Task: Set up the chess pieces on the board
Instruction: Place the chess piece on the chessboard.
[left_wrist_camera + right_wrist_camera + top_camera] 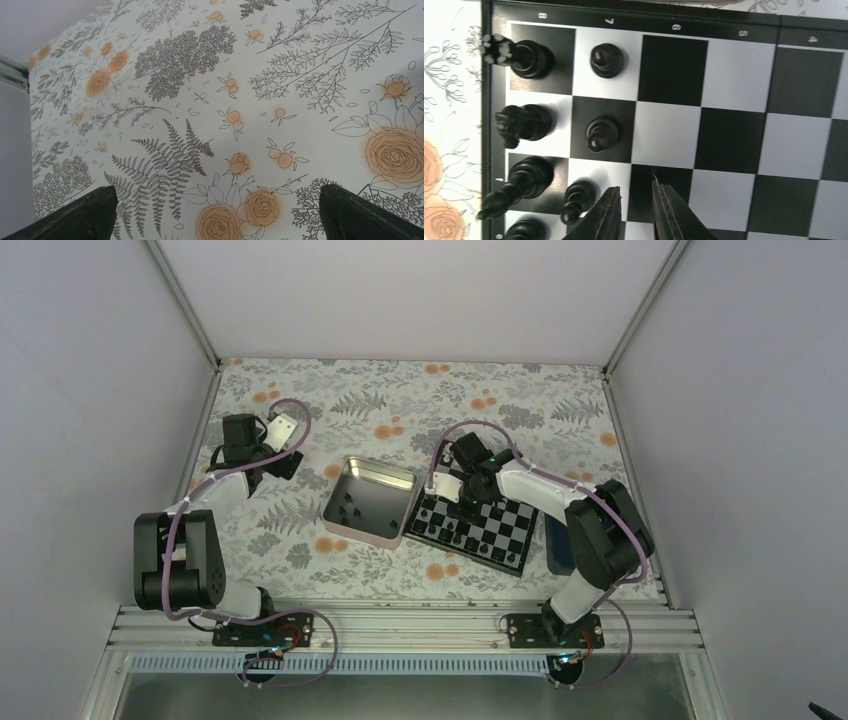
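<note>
Black-and-silver checkered board (500, 536) sits on the floral tabletop (400, 400), right of centre & toward the near edge, turned a bit off square. Silver tin (385, 490) lies just beside the board's left edge; can't tell if the rims touch. A few dark specks (350, 505) lie inside the tin, too small for me to ID. Dark blue tray (556, 552) pokes out at the board's right edge, mostly under the R arm.

R gripper (634, 189) is low over the board, a few squares in from the corner nearest the tin & the near edge. On the wrist cam its fingers (606, 215) stand a narrow slit apart w/ nothing btwn them, so empty. Tips hover over a black square.

Black chess pieces (601, 134) stand upright in two lines along the board's rim. The line marked 8, right at the rim, has a rook (529, 57) on the corner square, then a knight (524, 122), then a bishop (526, 175), plus one more piece cut off by the bottom of the picture. The line marked 7 has three pawns, one per square. The third pawn (576, 200) stands just beside the R gripper's finger; can't tell if they touch. Squares under marks 6, 5 & 4 are bare as far as the wrist view reaches.

L gripper (216, 190) hangs over bare tabletop near the left edge, well apart from board & tin. Its jaws are spread wide, only flower print btwn them, nothing held.
</note>
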You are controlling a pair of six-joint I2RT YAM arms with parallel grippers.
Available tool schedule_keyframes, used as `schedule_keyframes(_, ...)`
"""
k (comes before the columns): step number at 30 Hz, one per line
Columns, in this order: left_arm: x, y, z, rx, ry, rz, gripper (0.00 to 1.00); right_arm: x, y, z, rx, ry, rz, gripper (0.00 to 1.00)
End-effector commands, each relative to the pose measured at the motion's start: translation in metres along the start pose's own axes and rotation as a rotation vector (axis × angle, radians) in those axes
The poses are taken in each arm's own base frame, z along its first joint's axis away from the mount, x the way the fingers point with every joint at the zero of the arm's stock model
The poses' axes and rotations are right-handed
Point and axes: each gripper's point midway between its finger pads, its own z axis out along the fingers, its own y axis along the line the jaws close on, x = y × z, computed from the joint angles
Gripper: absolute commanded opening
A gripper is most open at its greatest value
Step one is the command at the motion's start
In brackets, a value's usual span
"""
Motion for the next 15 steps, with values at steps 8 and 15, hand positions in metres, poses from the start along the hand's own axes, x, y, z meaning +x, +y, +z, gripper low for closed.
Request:
schedule_keyframes(8,-0.010,0.004,-0.003,-0.014,-0.043,0.012,1.00,-0.027,-0.027,-0.022,0.114,-0.057,-0.029,0.04)
schedule_keyframes(15,-0.013,0.004,-0.005,-0.010,-0.049,0.010,1.00,-0.077,-0.025,-0.047,0.111,-0.138,-0.096,0.06)
